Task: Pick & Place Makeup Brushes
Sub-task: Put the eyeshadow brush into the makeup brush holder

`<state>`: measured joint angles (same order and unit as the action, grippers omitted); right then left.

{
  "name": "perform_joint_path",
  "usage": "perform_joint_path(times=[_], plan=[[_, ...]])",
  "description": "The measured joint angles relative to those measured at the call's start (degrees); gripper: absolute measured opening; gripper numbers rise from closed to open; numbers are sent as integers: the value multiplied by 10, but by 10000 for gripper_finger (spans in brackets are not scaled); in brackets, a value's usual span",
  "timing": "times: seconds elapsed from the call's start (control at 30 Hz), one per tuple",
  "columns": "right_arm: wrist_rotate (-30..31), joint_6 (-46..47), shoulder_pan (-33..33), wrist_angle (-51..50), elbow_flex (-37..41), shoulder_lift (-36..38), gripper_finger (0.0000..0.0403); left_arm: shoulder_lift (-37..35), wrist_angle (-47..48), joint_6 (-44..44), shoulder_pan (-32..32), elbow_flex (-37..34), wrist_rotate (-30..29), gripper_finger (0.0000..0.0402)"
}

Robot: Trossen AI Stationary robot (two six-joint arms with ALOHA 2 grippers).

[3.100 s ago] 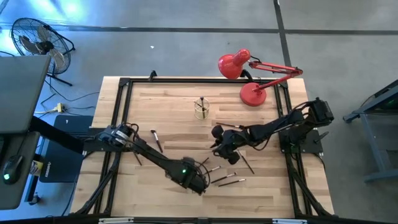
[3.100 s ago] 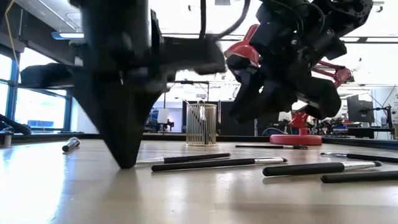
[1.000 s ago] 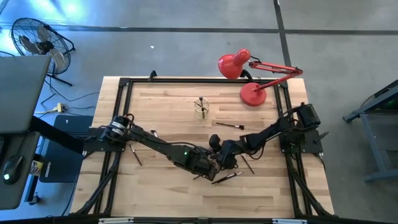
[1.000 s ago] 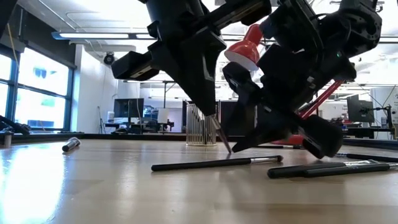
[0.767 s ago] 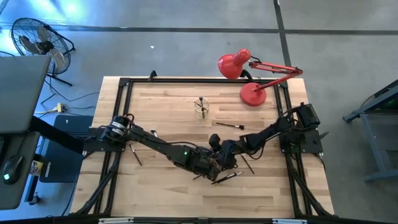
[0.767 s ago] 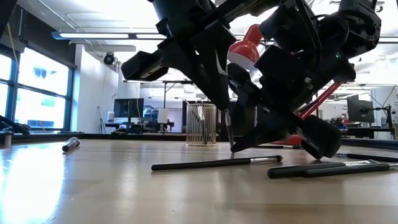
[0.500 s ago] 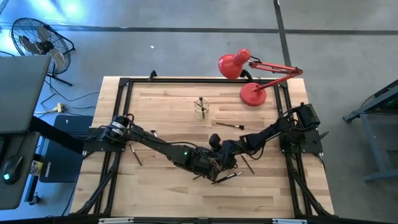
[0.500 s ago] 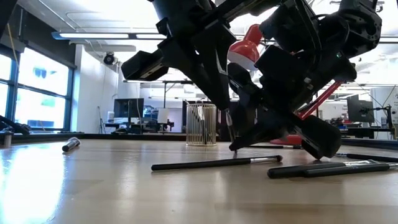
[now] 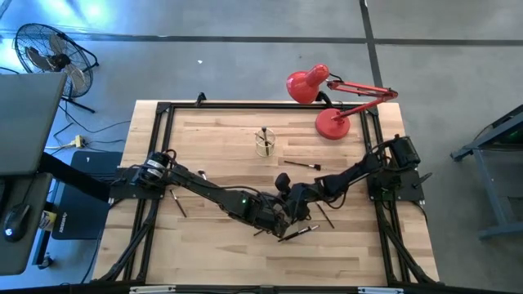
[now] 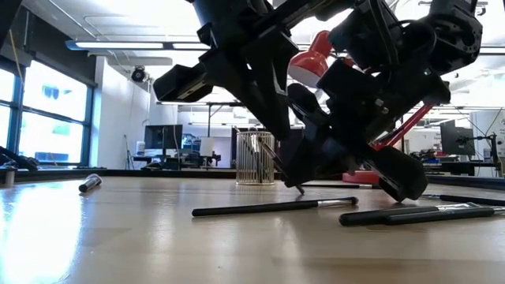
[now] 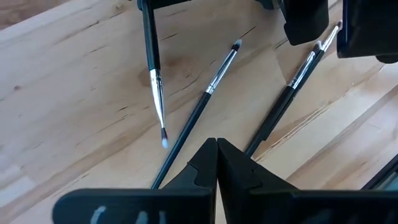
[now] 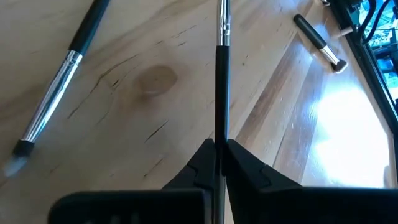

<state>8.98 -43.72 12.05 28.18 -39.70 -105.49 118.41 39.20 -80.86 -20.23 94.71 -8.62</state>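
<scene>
High view: both arms meet near the front middle of the wooden counter (image 9: 212, 139). The left claw (image 9: 274, 219) and right claw (image 9: 292, 206) sit almost touching over a scatter of makeup brushes (image 9: 298, 232). A wire cup (image 9: 265, 144) stands farther back, near a red desk lamp (image 9: 327, 98).

Low view: a long brush (image 10: 272, 207) lies flat, long axis crosswise, bristles toward the right.

Left wrist view: left claw (image 11: 216, 149) is clenched with nothing between its fingers. Beyond it a held brush (image 11: 153, 68) hangs bristle-tip down.

Right wrist view: right claw (image 12: 219, 152) is clamped on that thin brush's dark handle (image 12: 221, 87), pointing straight ahead. A silver-ferruled brush (image 12: 59, 87) lies diagonal beside it. No readable writing anywhere.
</scene>
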Motion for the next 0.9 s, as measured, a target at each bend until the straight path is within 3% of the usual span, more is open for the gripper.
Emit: perform_joint_path(times=[0.33,0.47,0.7,0.8,0.9], plan=[[-2,3,-12,0,0,0,11,-10,89,-5,0,2,6,1],[0,23,-12,5,1,0,15,-26,169,8,0,0,1,2],[37,86,-12,22,1,-1,15,-58,323,42,-9,-5,-84,38],[65,115,-12,23,1,-1,13,-105,368,57,-19,-66,-116,52],[103,168,-12,23,-2,-1,17,-167,307,73,-21,-153,-134,57]])
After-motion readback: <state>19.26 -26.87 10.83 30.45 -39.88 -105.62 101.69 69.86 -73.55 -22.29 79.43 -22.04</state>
